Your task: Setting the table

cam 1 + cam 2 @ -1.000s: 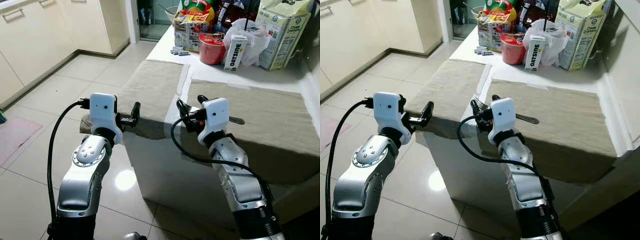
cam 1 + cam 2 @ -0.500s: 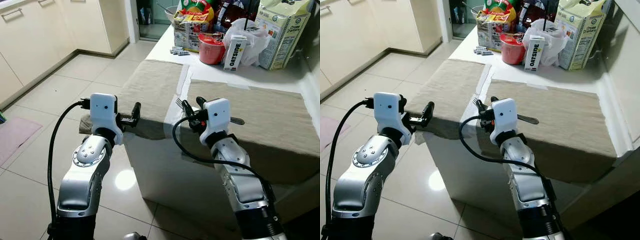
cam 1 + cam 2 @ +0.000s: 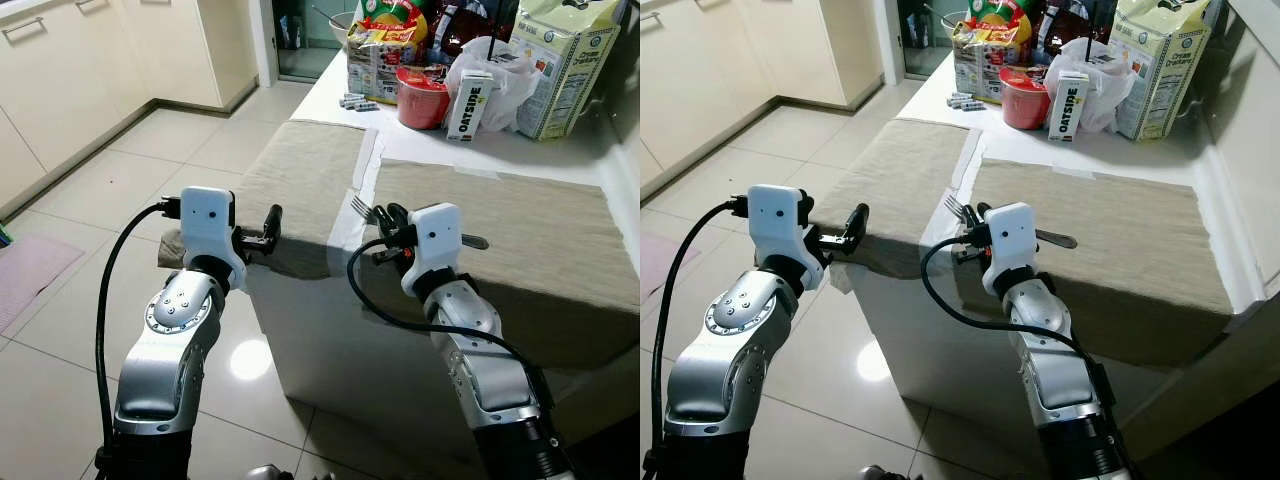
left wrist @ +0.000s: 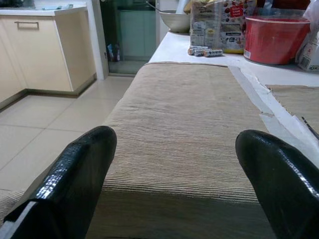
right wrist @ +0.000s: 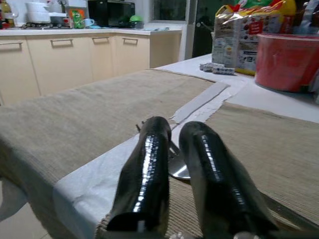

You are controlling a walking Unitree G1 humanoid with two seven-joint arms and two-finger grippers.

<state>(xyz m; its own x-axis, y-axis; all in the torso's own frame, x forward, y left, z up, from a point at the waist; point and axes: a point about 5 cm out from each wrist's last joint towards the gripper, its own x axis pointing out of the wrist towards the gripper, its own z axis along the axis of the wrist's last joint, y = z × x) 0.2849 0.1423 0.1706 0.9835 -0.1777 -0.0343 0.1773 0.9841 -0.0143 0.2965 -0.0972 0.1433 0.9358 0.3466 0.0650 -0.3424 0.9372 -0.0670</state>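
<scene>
Right gripper (image 3: 388,228): my fingers were pinched narrow above the fork (image 3: 362,209), low over the right mat's (image 3: 1120,235) near edge.
Fork: tines poked out toward the bare strip between the mats; the handle ran back under my wrist.
Handling: light, stiff, slick metal, I judged; best held at the neck.
Left gripper (image 3: 271,229): spread wide, empty, at the left mat's (image 3: 310,170) near edge.
Hidden: my wrist housing covered most of the handle.
</scene>
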